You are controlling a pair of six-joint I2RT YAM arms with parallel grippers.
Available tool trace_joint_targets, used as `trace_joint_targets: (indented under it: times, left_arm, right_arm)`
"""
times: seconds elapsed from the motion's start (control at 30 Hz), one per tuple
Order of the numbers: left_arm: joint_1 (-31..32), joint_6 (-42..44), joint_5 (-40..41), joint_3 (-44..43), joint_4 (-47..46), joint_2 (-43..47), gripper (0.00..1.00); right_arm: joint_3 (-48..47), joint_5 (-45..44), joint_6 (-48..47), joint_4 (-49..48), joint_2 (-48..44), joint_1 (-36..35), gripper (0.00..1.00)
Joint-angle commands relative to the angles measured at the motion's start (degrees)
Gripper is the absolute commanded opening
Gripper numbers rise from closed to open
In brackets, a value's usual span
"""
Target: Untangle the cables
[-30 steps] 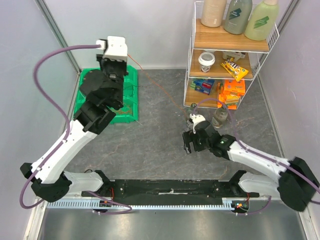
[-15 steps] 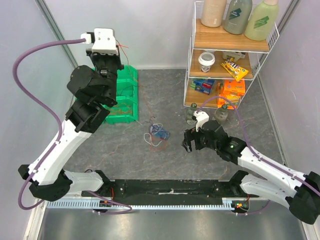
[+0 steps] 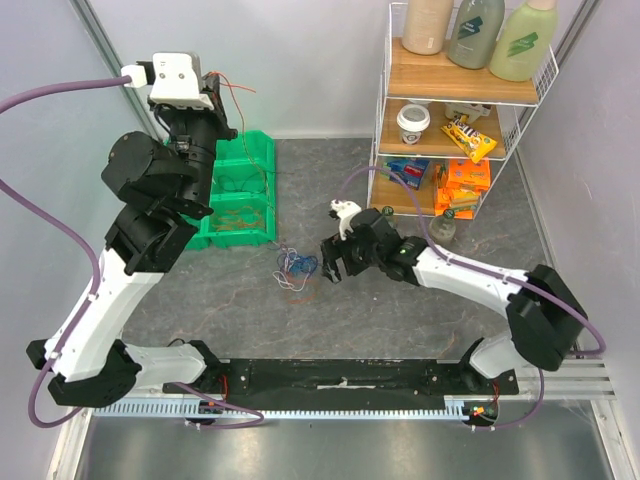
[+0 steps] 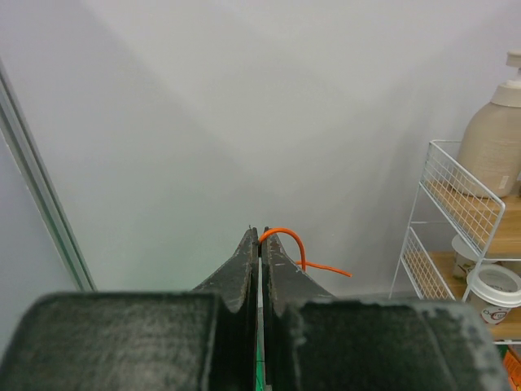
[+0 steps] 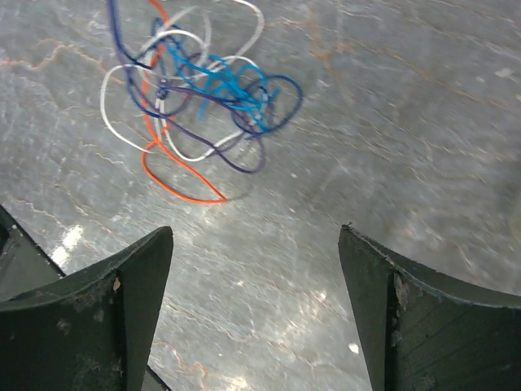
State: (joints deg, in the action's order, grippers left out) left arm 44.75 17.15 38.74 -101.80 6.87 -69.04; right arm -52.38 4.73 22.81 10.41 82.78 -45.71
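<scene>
The cables lie as a small loose tangle of blue, white, purple and orange wires on the grey table, left of centre. In the right wrist view the tangle sits just beyond my right gripper, whose jaws stand wide apart over bare table with nothing between them. From above, the right gripper is close to the tangle's right side. My left gripper is raised high at the back left. It is shut on a thin orange cable that curls out from its tip, and the orange strand trails down toward the tangle.
A green bin sits at the back left under the left arm. A white wire shelf rack with bottles, a cup and snack packs stands at the back right, with glass jars at its foot. Walls close in on both sides.
The left arm has risen and swung left with the orange cable, dragging the tangle into the middle. The right gripper has moved left to the tangle's side.
</scene>
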Motion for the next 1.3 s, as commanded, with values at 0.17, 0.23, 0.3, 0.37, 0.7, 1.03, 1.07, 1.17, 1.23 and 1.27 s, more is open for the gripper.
trace_joint_targets:
  times: [0.17, 0.23, 0.3, 0.37, 0.7, 1.03, 1.07, 1.17, 1.23, 1.27]
  left_arm:
    - [0.0, -2.6, -2.8, -4.6, -0.3, -0.4, 0.02]
    - [-0.1, -2.8, -3.1, -5.5, 0.0, -0.4, 0.02]
    - [-0.2, -2.9, -3.2, -6.6, 0.5, -0.4, 0.02]
    - [-0.1, -2.9, -3.4, -7.6, 0.7, -0.3, 0.02]
    - [0.0, 3.6, -2.8, -11.5, -3.1, -0.3, 0.02]
    - [-0.1, 20.1, -1.8, -16.2, -14.2, -2.2, 0.02]
    - [-0.1, 21.8, -1.1, -16.2, -15.6, -2.3, 0.02]
    - [-0.1, 26.8, 1.6, -16.8, -20.1, -2.8, 0.02]
    - [0.0, 29.8, 2.3, -17.0, -22.7, -2.9, 0.02]
    - [-0.1, 31.3, 2.8, -17.5, -23.4, -3.1, 0.02]
  right_arm:
    - [-8.3, 3.9, -5.2, -2.5, 10.6, -3.2, 0.84]
    - [-10.4, 2.3, -6.0, -1.5, 12.9, -3.5, 0.79]
    - [-12.6, 1.4, -6.1, -0.6, 15.2, -3.7, 0.75]
    - [-14.8, 0.9, -6.1, -0.2, 17.1, -3.9, 0.71]
    - [-11.7, -8.0, -4.6, 4.1, 16.2, -4.6, 0.00]
    - [12.3, -24.7, 11.0, 9.9, -12.0, -1.3, 0.00]
    - [12.6, -28.1, 13.6, 12.8, -13.7, -0.8, 0.00]
    - [12.7, -30.7, 18.1, 19.3, -17.5, 3.7, 0.00]
    - [12.7, -32.3, 20.2, 22.8, -19.3, 6.7, 0.00]
    - [12.7, -33.4, 21.0, 24.0, -20.3, 7.7, 0.00]
